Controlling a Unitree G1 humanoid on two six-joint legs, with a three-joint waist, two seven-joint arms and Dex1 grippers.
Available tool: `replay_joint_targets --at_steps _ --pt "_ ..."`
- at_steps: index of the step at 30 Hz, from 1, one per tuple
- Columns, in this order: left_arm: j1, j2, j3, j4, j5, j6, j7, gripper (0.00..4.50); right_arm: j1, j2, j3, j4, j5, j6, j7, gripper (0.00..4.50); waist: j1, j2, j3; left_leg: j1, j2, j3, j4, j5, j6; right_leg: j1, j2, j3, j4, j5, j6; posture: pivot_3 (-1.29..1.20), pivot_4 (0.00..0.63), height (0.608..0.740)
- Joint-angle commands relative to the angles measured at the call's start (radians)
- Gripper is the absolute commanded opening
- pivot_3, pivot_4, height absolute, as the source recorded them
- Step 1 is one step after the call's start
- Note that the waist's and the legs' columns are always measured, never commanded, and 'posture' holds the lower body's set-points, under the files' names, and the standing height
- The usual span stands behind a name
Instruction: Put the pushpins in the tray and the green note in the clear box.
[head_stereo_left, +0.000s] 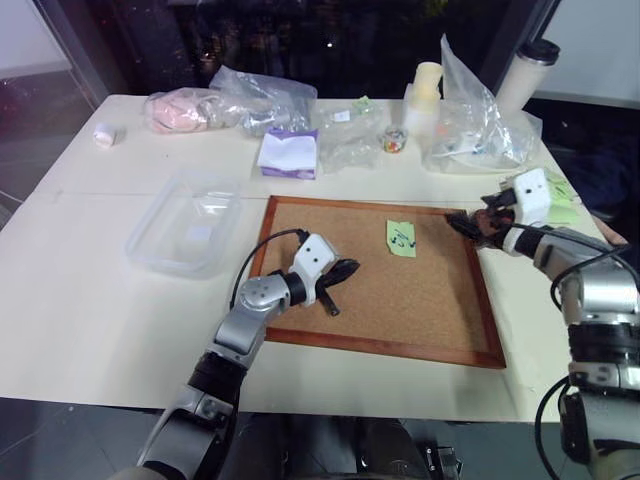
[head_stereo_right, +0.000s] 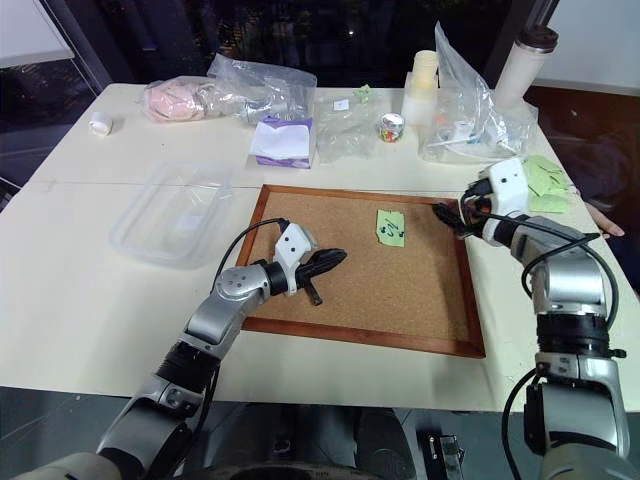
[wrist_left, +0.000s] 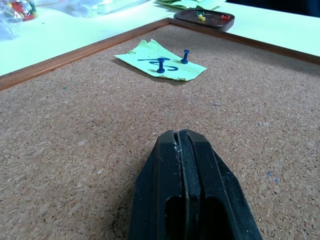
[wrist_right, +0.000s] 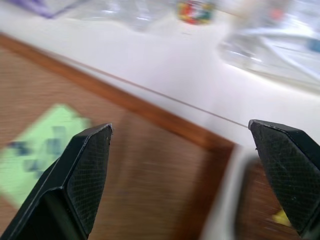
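Clear thin plastic bags (head_stereo_left: 470, 120), a purple tissue packet (head_stereo_left: 289, 152) and a small jar (head_stereo_left: 394, 139) are seen at the far side of the table (head_stereo_left: 80, 300), well apart from the corkboard (head_stereo_left: 400, 310). The clear box (head_stereo_left: 185, 222) is seen empty beside the board, while the tray (wrist_left: 203, 18) – just past the board's corner – holds a yellow, a red and a green pin. The green note (head_stereo_left: 401, 238), with dark marks, is fixed on the cork by two blue pushpins (wrist_left: 161, 65); the left gripper (head_stereo_left: 340, 272) is pressed shut on nothing over the cork, the right gripper (wrist_right: 190, 175) is spread wide and empty above the board's edge.

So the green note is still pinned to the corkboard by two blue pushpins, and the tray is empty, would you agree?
Not quite: the tray is not empty. The left wrist view shows pins in it, among them a yellow one and a red one. The rest holds: two blue pushpins pin the green note to the corkboard.
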Motion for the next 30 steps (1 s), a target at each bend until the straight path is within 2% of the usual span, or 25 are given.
replay_joint_targets --at_steps 1,2,7,18,21,23,24,25,30 --pt "0.015 0.0 -0.012 0.017 0.009 0.009 -0.002 0.0 0.022 0.038 0.027 -0.147 0.03 0.064 -0.03 3.15 0.001 0.0 0.0 0.0 0.0 0.0 0.0 0.0 0.0 0.0 0.0 0.0 0.0 0.0 0.0 0.0 0.15 0.74" --pt "0.014 0.0 -0.012 0.018 0.009 0.009 -0.002 0.0 0.04 0.054 0.049 -0.176 0.027 0.069 -0.033 2.78 0.001 0.0 0.0 0.0 0.0 0.0 0.0 0.0 0.0 0.0 0.0 0.0 0.0 0.0 0.0 0.0 0.15 0.74" --pt "0.015 0.004 -0.013 0.014 0.012 0.009 -0.001 0.0 0.081 0.101 0.095 -0.239 0.025 0.088 -0.057 2.78 0.001 0.0 0.0 0.0 0.0 0.0 0.0 0.0 0.0 0.0 0.0 0.0 0.0 0.0 0.0 0.0 0.15 0.74" --pt "0.022 0.014 -0.009 -0.001 0.015 0.017 0.006 0.0 0.089 0.095 0.093 -0.151 -0.004 0.038 -0.077 2.78 0.0 0.0 0.0 0.0 -0.001 0.0 0.0 0.0 0.0 0.0 0.0 0.0 0.0 0.0 0.0 0.0 0.15 0.74" --pt "0.022 0.015 -0.01 -0.004 0.017 0.015 0.008 0.0 0.086 0.098 0.101 -0.111 -0.017 0.015 -0.077 1.97 0.0 0.0 0.0 0.0 -0.001 0.0 0.0 0.0 0.0 0.0 0.0 0.0 0.0 0.0 0.0 0.0 0.15 0.74" --pt "0.022 0.016 -0.01 -0.005 0.018 0.015 0.009 0.0 0.086 0.101 0.104 -0.098 -0.02 0.006 -0.075 1.0 0.0 0.0 0.0 0.0 -0.001 0.0 0.0 0.0 0.0 0.0 0.0 0.0 0.0 0.0 0.0 0.0 0.15 0.74" --pt "0.022 0.017 -0.011 -0.005 0.02 0.014 0.009 0.0 0.087 0.1 0.111 -0.09 -0.028 -0.005 -0.073 0.34 0.0 0.0 0.0 0.0 -0.001 0.0 0.0 0.0 0.0 0.0 0.0 0.0 0.0 0.0 0.0 0.0 0.15 0.74" --pt "0.023 0.017 -0.011 -0.005 0.02 0.014 0.01 0.0 0.087 0.1 0.117 -0.079 -0.037 -0.015 -0.071 0.03 0.0 0.0 0.0 0.0 -0.001 0.0 0.0 0.0 0.0 0.0 0.0 0.0 0.0 0.0 0.0 0.0 0.15 0.74" --pt "0.025 0.016 -0.012 -0.008 0.021 0.016 0.014 0.0 0.083 0.104 0.118 -0.048 -0.049 -0.038 -0.069 0.03 -0.001 0.0 0.0 0.0 -0.001 0.0 0.0 0.0 0.0 0.0 0.001 0.0 0.0 0.0 0.0 0.0 0.15 0.74"
